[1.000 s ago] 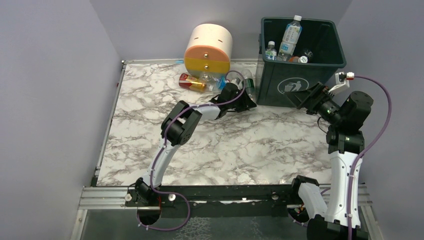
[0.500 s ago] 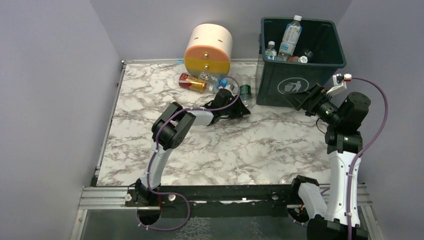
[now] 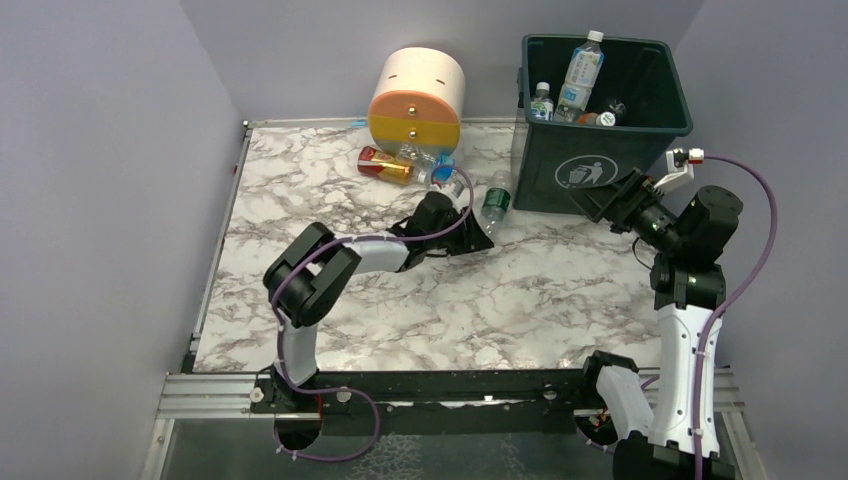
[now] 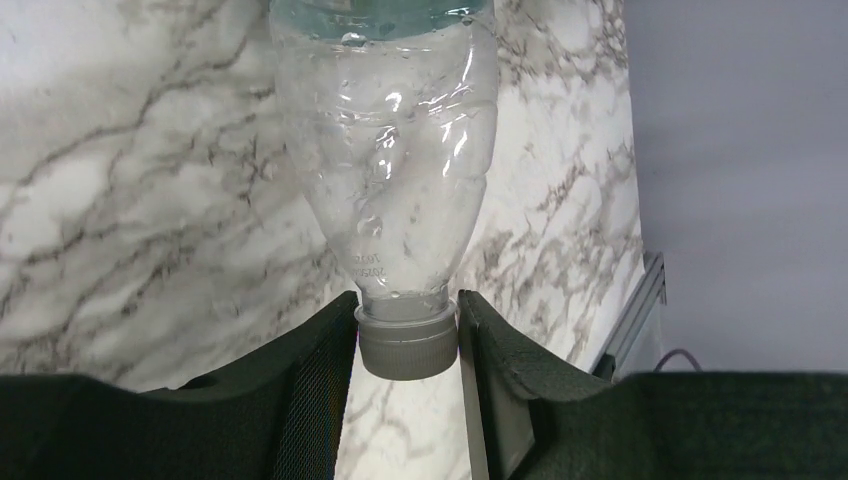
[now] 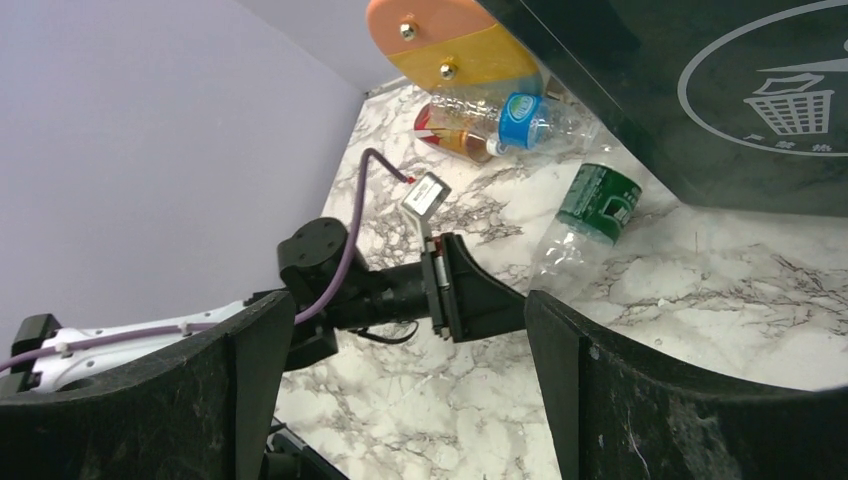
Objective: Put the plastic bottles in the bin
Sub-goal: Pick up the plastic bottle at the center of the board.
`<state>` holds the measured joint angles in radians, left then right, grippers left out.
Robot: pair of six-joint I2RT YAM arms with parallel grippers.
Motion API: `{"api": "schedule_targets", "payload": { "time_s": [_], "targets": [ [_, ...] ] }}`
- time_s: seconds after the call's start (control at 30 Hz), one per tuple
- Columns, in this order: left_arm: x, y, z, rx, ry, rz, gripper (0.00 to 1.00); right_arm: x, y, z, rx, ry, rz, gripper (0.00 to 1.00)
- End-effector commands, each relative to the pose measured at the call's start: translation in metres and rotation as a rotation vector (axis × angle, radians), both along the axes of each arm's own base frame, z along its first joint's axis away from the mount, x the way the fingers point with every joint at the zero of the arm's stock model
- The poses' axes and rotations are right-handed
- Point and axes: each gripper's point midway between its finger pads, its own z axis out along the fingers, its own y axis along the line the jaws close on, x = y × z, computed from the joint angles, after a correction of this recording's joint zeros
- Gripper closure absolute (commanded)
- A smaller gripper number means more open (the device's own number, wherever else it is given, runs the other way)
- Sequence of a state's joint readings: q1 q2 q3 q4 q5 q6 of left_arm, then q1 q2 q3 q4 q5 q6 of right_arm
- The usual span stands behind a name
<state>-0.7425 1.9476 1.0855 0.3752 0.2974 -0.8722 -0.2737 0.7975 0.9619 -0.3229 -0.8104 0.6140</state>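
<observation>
Left jaws: pinched on the grey cap [image 4: 406,340] of a clear bottle [image 4: 385,150], one pad on either side of it.
Held bottle: green-labelled [image 3: 493,203], it lay low over the desk [image 3: 500,290] just off the bin's near left corner, cap end toward the left arm [image 3: 330,265] and base toward the bin; whether it rested on the marble could not be told.
Left arm: stretched low across the middle of the desk, wrist pointing at the bin.
Right jaws: spread wide with nothing between them, held above the desk by the bin's front right side and facing the left arm.
Bin: dark green [image 3: 560,175], standing upright at the far right corner, litter symbol on the near wall [image 5: 640,100].
In the bin: a tall white-capped bottle [image 3: 582,68] leaning on the back wall, a smaller one [image 3: 541,102] at the left, and at least one more [image 3: 605,115] low on the right.
Other bottles: an orange-filled one with a red label [image 3: 385,166] and a blue-labelled clear one [image 3: 432,165] lay side by side against the foot of the drawer unit [image 3: 415,95].
Drawer unit: round, cream over orange, at the far edge left of the bin.
</observation>
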Motion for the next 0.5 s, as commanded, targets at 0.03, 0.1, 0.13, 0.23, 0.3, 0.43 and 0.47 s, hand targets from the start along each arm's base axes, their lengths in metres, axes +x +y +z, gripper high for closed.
{"api": "schedule_targets", "payload": {
  "time_s": [0.03, 0.1, 0.13, 0.23, 0.3, 0.43, 0.47],
  "targets": [
    [-0.025, 0.013, 0.031, -0.022, -0.089, -0.030, 0.55, -0.005, 0.007, 0.010, 0.004, -0.036, 0.041, 0.12],
    [-0.034, 0.022, 0.038, -0.021, -0.103, -0.026, 0.55, -0.005, 0.008, 0.010, 0.010, -0.036, 0.045, 0.12],
    [-0.038, 0.027, 0.042, -0.022, -0.113, -0.021, 0.55, -0.005, 0.008, 0.010, 0.012, -0.036, 0.048, 0.12],
    [-0.049, 0.043, 0.055, -0.021, -0.136, -0.007, 0.55, -0.006, 0.009, 0.010, 0.016, -0.034, 0.054, 0.12],
    [-0.053, 0.050, 0.065, -0.023, -0.151, 0.001, 0.55, -0.006, 0.010, 0.008, 0.022, -0.030, 0.059, 0.12],
    [-0.061, 0.061, 0.091, -0.052, -0.190, 0.023, 0.55, -0.007, 0.012, 0.000, 0.040, -0.014, 0.073, 0.12],
    [-0.062, 0.064, 0.097, -0.058, -0.199, 0.030, 0.55, -0.007, 0.012, -0.002, 0.044, -0.009, 0.076, 0.12]
  ]
}}
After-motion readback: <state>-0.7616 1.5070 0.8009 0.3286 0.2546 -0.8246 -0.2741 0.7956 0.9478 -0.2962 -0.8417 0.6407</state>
